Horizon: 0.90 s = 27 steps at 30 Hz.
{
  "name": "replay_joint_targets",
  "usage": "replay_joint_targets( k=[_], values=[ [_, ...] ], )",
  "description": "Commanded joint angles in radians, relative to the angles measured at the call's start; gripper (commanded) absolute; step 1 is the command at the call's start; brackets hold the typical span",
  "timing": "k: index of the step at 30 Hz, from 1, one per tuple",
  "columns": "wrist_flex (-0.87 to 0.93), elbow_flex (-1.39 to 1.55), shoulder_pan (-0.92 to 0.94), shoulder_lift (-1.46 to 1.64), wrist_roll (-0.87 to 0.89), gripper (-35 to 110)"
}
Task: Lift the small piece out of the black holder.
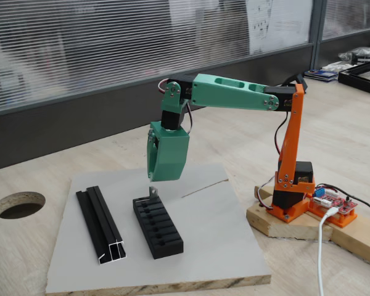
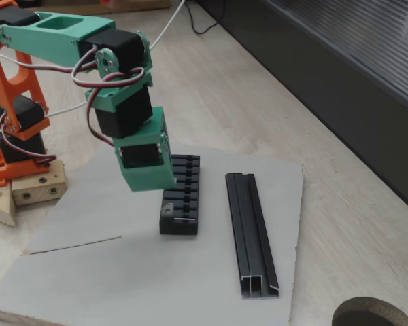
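The black holder [image 1: 159, 228] [image 2: 184, 197] lies on a grey board, its row of slots facing up. The small piece [image 1: 153, 191] [image 2: 167, 211], a tiny grey metal tab, stands upright in the holder's end slot, the far end in one fixed view and the near end in the other. My green gripper [image 1: 153, 179] [image 2: 164, 188] points down, its tips just above the tab and apart from it. The two fingers lie close together with no gap showing and nothing between them.
A long black metal channel [image 1: 102, 225] [image 2: 251, 234] lies on the grey board [image 1: 216, 234] beside the holder. A round hole [image 1: 18, 204] is cut in the wooden table left of the board. The arm's orange base [image 1: 290, 185] stands on a wooden block at the right.
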Motion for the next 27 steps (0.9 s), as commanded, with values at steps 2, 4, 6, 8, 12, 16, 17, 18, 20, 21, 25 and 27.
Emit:
replay_joint_targets(
  k=[2, 4, 6, 8, 12, 16, 17, 18, 20, 21, 25, 27],
  values=[
    [0.008, -0.023, 0.008, 0.026, 0.011, 19],
    [0.0, -0.023, 0.008, 0.026, 0.014, 25],
    [0.014, -0.023, 0.009, 0.026, 0.021, 33],
    [0.015, -0.023, 0.011, 0.028, 0.018, 41],
    [0.015, -0.023, 0.009, 0.028, 0.023, 56],
    [0.014, -0.023, -0.002, 0.028, 0.021, 64],
    [0.014, -0.021, -0.002, 0.026, 0.017, 65],
    [0.014, -0.021, -0.002, 0.015, 0.014, 65],
    [0.008, -0.021, -0.002, 0.008, 0.014, 65],
    [0.006, -0.021, -0.002, 0.008, 0.012, 65],
    [0.0, -0.017, -0.002, 0.006, 0.011, 65],
    [0.0, -0.009, -0.002, 0.005, 0.011, 65]
  ],
)
